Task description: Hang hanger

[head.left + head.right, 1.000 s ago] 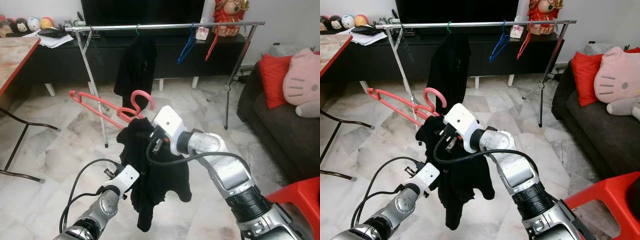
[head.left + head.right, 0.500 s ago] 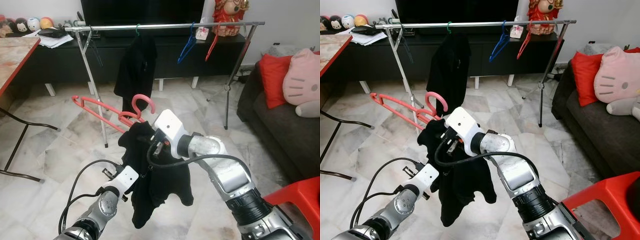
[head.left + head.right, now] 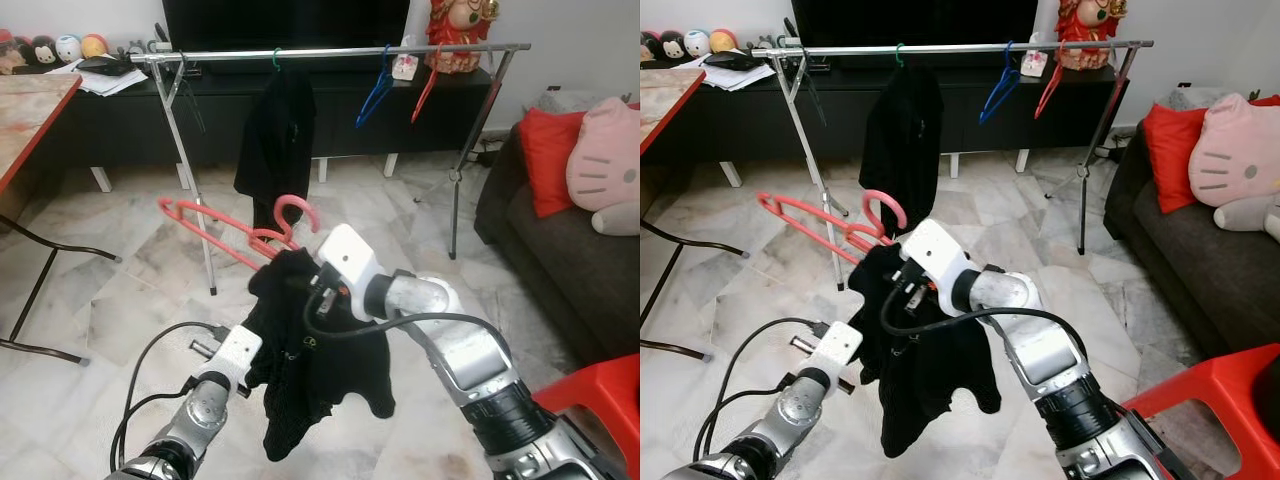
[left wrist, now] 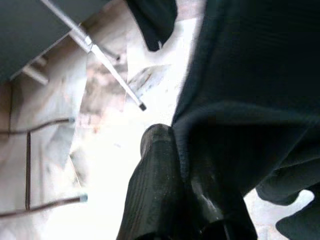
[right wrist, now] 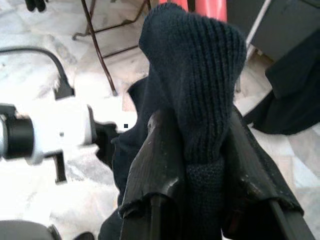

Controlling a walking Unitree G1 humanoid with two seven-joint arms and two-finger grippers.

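Observation:
A red hanger with its hook up juts left out of a black knit garment held at mid-height before the clothes rack. My right gripper is shut on the garment's top where it drapes over the hanger, one finger on each side of the fabric. My left gripper sits lower left at the garment's edge, shut on a fold of it. The silver rack rail stands about a metre beyond, higher than the hanger.
On the rail hang a black garment, a blue hanger and a red hanger. A dark sofa with cushions is on the right, a red stool near right, a table on the left.
My right gripper has carried the hanger and garment a little to the right and lower. The left wrist has drawn back slightly to the left, still at the garment's edge.

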